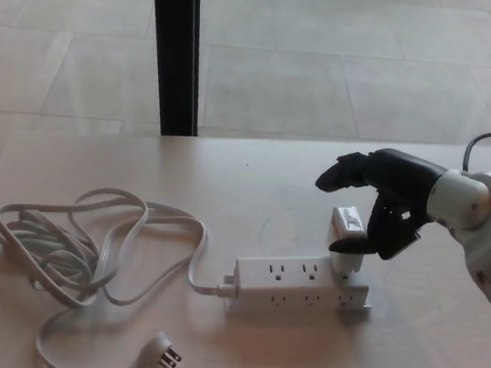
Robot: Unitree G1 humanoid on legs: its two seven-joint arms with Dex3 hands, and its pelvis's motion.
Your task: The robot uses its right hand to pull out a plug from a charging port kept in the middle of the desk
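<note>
While the white plug is sitting upright in the right end of the white power strip, near the middle of the table, I am listing what is lying before me.

Item, plug: a boxy white adapter, standing on the strip's top face, its upper half rising clear of the sockets.

Item, my right robot hand: black, reaching in from the right on a white forearm. Its thumb is lying across the plug's front face low down, while its two fingers are arching over the plug's top, apart from it. I am reading the hand as spread, not clamped on the plug.

Item, power strip: lying flat and lengthwise, with two rows of sockets showing, the other sockets standing unused.

Item, white cord: running from the strip's left end and lying in loose loops over the left part of the table.

Item, cord's pronged end: resting near the front edge, prongs pointing right.

Item, black post: standing behind the table against a pale tiled floor.
</note>
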